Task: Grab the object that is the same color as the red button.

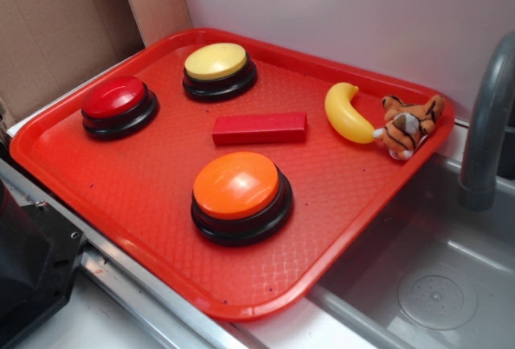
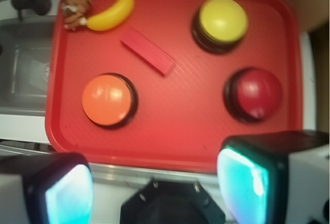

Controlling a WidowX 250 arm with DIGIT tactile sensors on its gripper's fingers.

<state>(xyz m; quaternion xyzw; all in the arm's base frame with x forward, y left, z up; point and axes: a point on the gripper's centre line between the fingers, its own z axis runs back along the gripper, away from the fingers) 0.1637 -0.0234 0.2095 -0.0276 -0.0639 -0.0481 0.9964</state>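
Red tray point(image 1: 121, 204) sits at the edge of a metal sink point(image 1: 451, 277), holding everything; red block point(image 1: 259, 128) lies flat near tray centre, apart from all three buttons, between the yellow button point(image 1: 216, 63) behind it and the orange button point(image 1: 236, 186) in front of it in the exterior view; red button point(image 1: 115, 98) stands toward the tray's left side in that view, well apart from the block; yellow banana point(image 1: 348, 112) lies near the tray's far right corner, its end touching a small tiger plush point(image 1: 409, 125) that rests at the tray rim; grey faucet point(image 1: 487, 116) rises beside the sink; sink basin shows a round drain, nothing else visible in it; in the wrist view the end effector point(image 2: 154, 182) hangs above the near tray rim point(image 2: 170, 162), its two fingers point(image 2: 252, 177) wide apart with nothing between them, well clear of the block point(image 2: 148, 51); block sits diagonal in that view, between the orange button point(image 2: 107, 100) and the yellow button point(image 2: 223, 20), red button point(image 2: 255, 92) at right; cardboard point(image 1: 56, 43) stands behind the tray's left side.
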